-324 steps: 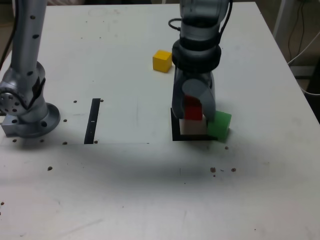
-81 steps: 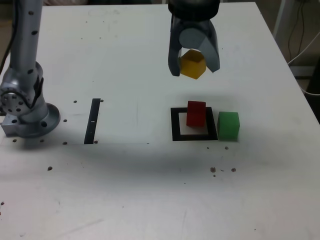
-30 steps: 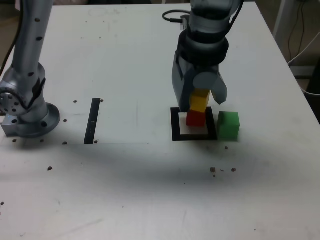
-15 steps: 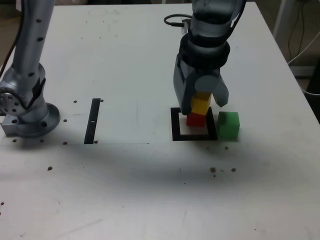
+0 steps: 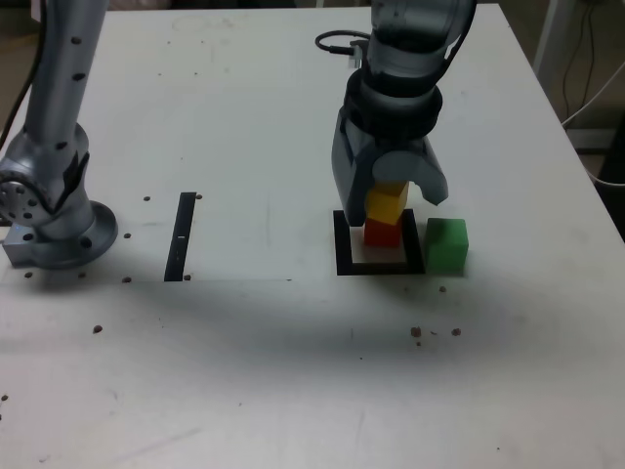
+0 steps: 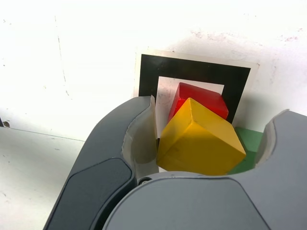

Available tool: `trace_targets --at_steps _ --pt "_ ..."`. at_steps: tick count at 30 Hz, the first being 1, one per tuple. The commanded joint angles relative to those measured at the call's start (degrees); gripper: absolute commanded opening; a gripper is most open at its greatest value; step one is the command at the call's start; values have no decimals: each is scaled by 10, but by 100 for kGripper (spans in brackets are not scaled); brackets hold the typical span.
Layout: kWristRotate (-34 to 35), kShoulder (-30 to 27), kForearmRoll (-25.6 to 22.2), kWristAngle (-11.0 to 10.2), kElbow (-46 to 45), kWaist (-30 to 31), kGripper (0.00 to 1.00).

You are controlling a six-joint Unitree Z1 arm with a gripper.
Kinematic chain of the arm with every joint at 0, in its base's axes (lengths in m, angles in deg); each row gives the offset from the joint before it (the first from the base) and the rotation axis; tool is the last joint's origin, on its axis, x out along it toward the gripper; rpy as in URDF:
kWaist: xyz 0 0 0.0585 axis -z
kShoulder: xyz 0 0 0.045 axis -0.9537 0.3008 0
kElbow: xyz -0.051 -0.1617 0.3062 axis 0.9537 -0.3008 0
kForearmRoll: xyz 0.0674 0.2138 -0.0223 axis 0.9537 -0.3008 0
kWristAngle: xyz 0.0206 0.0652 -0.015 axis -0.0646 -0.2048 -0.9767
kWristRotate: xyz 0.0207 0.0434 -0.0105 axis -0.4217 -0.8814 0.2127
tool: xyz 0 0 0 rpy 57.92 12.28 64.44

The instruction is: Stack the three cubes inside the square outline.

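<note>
The gripper (image 5: 389, 200) hangs over the square outline (image 5: 342, 256) with its jaws spread to either side of the yellow cube (image 5: 387, 203), a gap showing only on the right side in the wrist view, so nothing is pinched. The yellow cube rests on the red cube (image 5: 382, 233) (turned a little askew on it), and the red one sits on the white centre of the outline. The green cube (image 5: 447, 244) stands on the table (image 5: 244, 117) just beside the outline, on the exterior view's right. A narrow black strip (image 5: 181, 236) lies well apart towards that view's left.
</note>
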Motion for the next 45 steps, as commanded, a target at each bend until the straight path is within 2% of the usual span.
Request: trace_targets --at_steps 1,8,16,21,26,37,45 --pt "0 -9 -4 -3 0 0 99" --pt "0 -28 -30 -9 12 0 99" --pt "7 -57 -104 3 77 18 99" --pt "24 -46 -146 9 152 52 99" --pt "45 -10 -173 12 236 96 99" --pt "60 50 -179 17 265 113 99" --pt "44 66 -137 17 230 100 99"
